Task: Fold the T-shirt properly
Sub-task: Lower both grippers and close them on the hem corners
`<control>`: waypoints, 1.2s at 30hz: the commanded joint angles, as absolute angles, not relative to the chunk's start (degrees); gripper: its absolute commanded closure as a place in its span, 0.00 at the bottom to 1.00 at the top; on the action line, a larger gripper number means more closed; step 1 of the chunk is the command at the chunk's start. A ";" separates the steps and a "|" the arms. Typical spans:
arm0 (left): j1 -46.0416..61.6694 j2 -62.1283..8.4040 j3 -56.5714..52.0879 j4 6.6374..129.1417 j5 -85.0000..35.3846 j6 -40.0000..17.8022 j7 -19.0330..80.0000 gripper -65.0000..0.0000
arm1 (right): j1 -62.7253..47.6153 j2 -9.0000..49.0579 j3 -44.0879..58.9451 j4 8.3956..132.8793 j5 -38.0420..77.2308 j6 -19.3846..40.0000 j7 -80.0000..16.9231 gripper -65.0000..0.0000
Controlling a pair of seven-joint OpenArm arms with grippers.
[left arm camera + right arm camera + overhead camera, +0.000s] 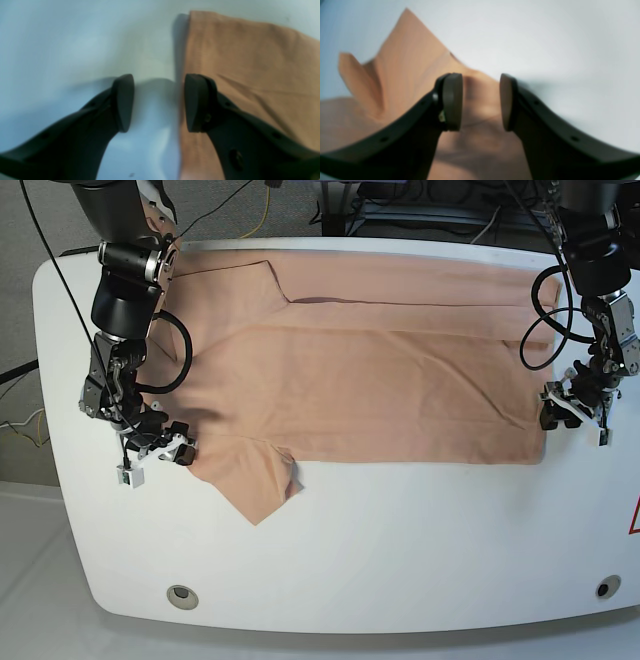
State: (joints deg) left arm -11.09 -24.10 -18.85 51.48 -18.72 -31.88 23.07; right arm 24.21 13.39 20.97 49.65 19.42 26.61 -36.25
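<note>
With both pincers, left (159, 103) and right (481, 102), apart and empty beside the T-shirt (380, 380), we risked snagging one layer only.

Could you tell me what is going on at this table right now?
A two-armed robot is working on folding a peach T-shirt spread across a white table; the far long edge already looks folded over. The left end effector is open at the shirt's hem edge, one finger over cloth, the other over bare table. The right end effector is open over the cloth by the near sleeve, which sticks out toward the front. Neither is holding the fabric.
</note>
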 commanded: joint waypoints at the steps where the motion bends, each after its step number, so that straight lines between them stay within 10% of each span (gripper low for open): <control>1: -11.72 -24.53 -18.90 53.07 -19.51 -32.55 22.86 0.54 | 25.85 14.00 21.19 49.13 19.19 27.38 -34.74 0.64; 36: -12.14 -23.45 -18.51 52.00 -18.03 -31.32 21.68 0.53 | 23.92 12.27 12.25 49.53 22.09 27.64 -35.56 0.68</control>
